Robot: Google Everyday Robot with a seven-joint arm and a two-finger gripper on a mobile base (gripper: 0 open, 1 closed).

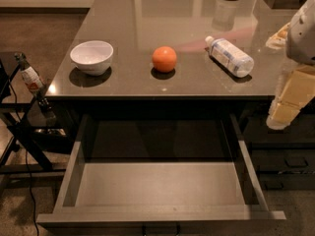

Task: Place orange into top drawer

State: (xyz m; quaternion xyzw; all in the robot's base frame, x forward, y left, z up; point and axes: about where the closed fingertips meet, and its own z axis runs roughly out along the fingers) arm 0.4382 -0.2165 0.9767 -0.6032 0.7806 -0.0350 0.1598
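Since not yet lifted, leaves the orange (164, 59) sitting on the tabletop (147, 14) near the front edge, between a white bowl (92, 56) at its 9 o'clock and a water bottle (230, 56) lying on its side at its 3 o'clock. Finds the gripper (281, 113) at 3 o'clock of the view, off the tabletop's right edge and well apart from the fruit; it is released. Shows the top drawer (162, 214) pulled open at 6 o'clock, directly below the fruit. Probably faces 3 risks from here: could nudge the round fruit with an off-centre approach and send it rolling over the front edge; could clip the bottle, lying between gripper and fruit; could release too high and bounce the orange over the drawer's low walls.
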